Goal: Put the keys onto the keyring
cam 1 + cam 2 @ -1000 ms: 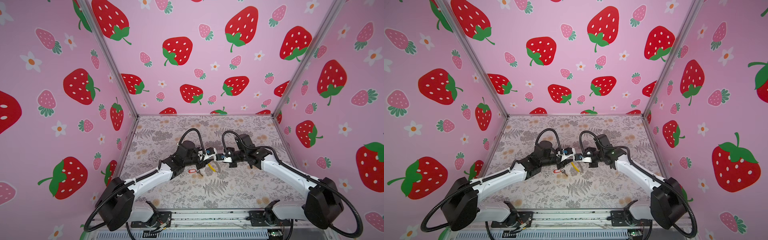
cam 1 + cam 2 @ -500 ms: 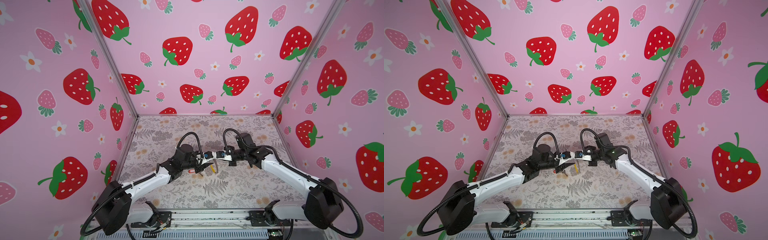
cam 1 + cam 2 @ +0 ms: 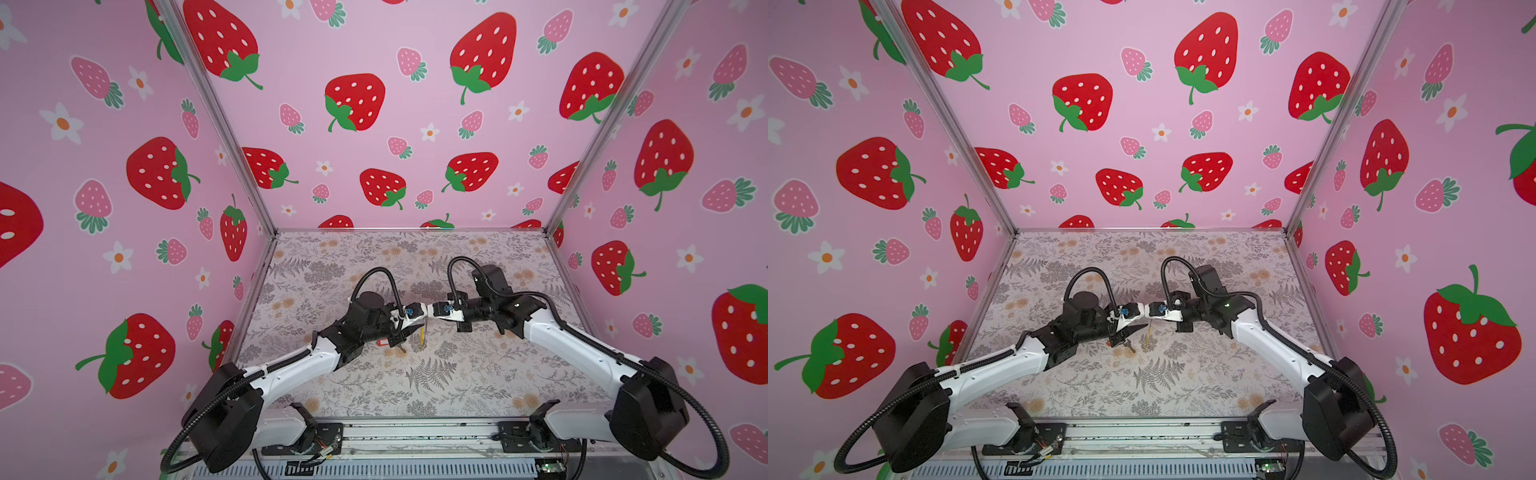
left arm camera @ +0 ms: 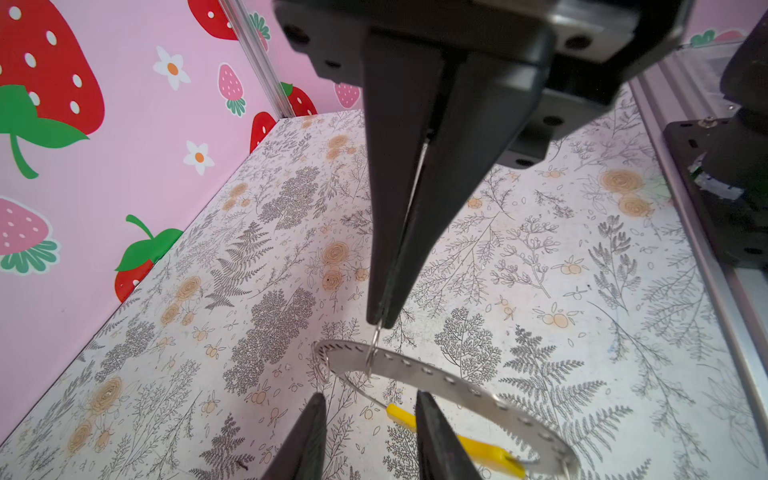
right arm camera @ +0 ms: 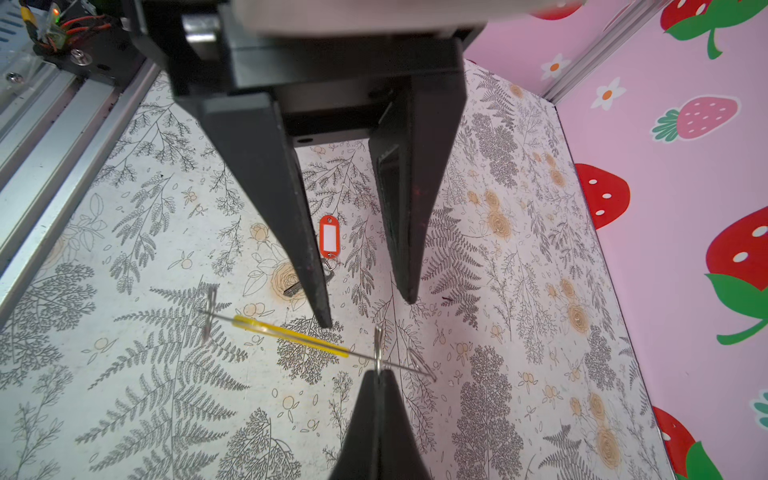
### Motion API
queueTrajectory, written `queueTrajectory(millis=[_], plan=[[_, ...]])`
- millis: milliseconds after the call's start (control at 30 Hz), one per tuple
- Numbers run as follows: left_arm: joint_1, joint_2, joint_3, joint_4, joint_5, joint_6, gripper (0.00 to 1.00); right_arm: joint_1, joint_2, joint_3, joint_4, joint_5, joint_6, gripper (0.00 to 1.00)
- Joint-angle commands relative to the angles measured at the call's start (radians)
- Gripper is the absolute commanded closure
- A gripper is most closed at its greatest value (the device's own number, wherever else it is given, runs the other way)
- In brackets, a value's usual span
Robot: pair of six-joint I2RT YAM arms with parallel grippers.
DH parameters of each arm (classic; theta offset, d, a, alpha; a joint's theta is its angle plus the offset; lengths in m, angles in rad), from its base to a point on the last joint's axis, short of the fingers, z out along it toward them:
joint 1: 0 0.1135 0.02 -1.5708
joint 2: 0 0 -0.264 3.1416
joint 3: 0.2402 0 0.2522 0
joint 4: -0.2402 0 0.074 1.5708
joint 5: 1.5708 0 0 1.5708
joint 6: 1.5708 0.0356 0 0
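Note:
The keyring (image 4: 440,376), a thin grey perforated hoop with a yellow segment (image 5: 291,332), hangs above the floral table. My right gripper (image 5: 378,372) is shut on a small wire loop on it. My left gripper (image 4: 369,395) faces the right one, tip to tip, and is open with nothing gripped. Its fingertips (image 5: 325,320) stand close beside the yellow segment. One of the keys lies on the table below the left gripper, a dark key (image 5: 307,282) with a red-framed white tag (image 5: 329,239). In both top views the two grippers meet mid-table, left (image 3: 415,330) and right (image 3: 428,318).
Pink strawberry walls close the table (image 3: 457,374) in on three sides. An aluminium rail (image 3: 415,436) with the arm bases runs along the front edge.
The left arm has sunk a little and drawn back slightly to the left. The right gripper keeps its hold and has barely moved.

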Motion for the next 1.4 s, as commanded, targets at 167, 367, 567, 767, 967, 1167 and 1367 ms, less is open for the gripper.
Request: queueTrajectory(millis=[167,367,567,767,967,1167,1367], plan=[[-0.004,0.027,0.032,0.030,0.051,0.000,0.72,0.005,-0.036,0.022,0.031,-0.053,0.003,0.98],[-0.005,0.018,0.036,0.040,0.048,-0.002,0.72,0.005,-0.028,0.023,0.032,-0.058,0.000,0.98],[-0.007,0.017,0.044,0.049,0.037,-0.009,0.75,0.005,-0.017,0.020,0.039,-0.075,-0.003,0.98],[-0.007,0.009,0.052,0.054,0.023,-0.011,0.75,0.007,-0.009,0.017,0.036,-0.074,-0.014,0.98],[-0.011,0.008,0.063,0.044,0.045,-0.010,0.75,0.007,-0.005,0.011,0.053,-0.072,-0.012,0.98],[-0.016,0.005,0.072,0.032,0.049,-0.001,0.79,0.006,0.001,0.011,0.055,-0.066,-0.016,0.98],[-0.017,0.010,0.084,0.015,0.047,0.012,0.85,0.007,0.002,0.010,0.052,-0.066,-0.018,0.97]])
